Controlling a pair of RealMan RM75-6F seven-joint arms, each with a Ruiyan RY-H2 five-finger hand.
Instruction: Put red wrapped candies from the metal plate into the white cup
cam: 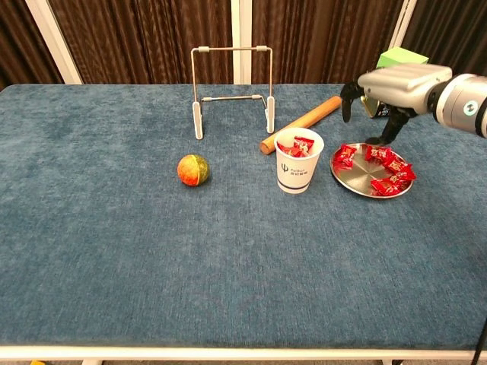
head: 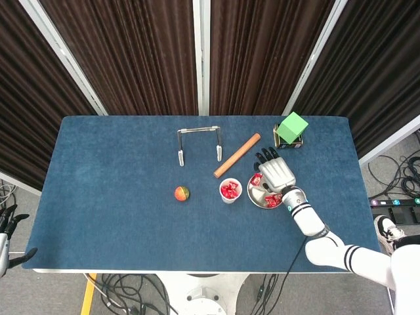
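The white cup (head: 230,191) (cam: 298,166) stands upright near the table's middle, with red wrapped candies (cam: 297,146) inside. Just right of it lies the metal plate (head: 256,201) (cam: 356,179), holding several more red candies (cam: 378,164). My right hand (head: 276,174) (cam: 399,82) hovers palm down over the plate's far half, fingers stretched out and apart, with nothing in it. In the chest view its dark fingertips (cam: 390,126) hang down toward the plate's far rim. In the head view it hides much of the plate. My left hand (head: 9,226) shows only at the left edge, off the table, fingers apart and empty.
A wooden rod (head: 236,155) (cam: 304,122) lies diagonally behind the cup. A green block (head: 291,126) (cam: 401,57) sits at the back right, behind the hand. A metal wire rack (head: 199,130) (cam: 232,49) stands at the back centre. An orange-green ball (head: 182,193) (cam: 193,169) rests left of the cup.
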